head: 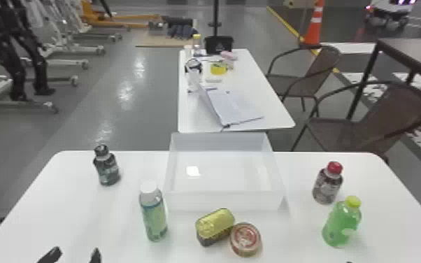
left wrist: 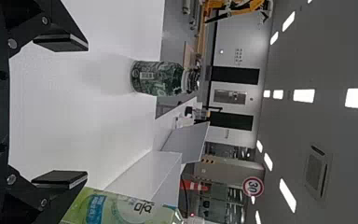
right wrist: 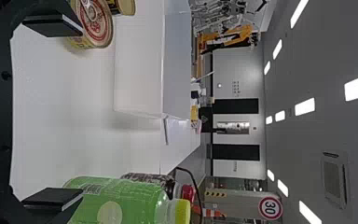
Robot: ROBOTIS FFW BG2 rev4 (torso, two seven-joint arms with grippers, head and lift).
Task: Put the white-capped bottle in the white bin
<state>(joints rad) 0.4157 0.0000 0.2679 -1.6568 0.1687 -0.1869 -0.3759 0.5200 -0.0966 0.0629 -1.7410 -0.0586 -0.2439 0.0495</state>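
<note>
The white-capped bottle (head: 154, 218) stands upright on the tabletop (head: 63, 210), pale green with a blue band. Left end effector (head: 76, 255) and right end effector (head: 349, 262): released.

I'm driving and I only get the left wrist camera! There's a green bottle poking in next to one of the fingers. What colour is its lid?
Observer: In the head view, that bottle has a white cap.
Operator: Yay, that's my one! Is anything sitting in front of the big white box?
Observer: Yes, a yellow-topped tin and a round can sit close together in front of the white bin.
Operator: Are there more bottles on the other side of the box?
Observer: Two, to the right of the bin: a red-capped bottle and, nearer the robot, a yellow-capped green bottle.
</note>
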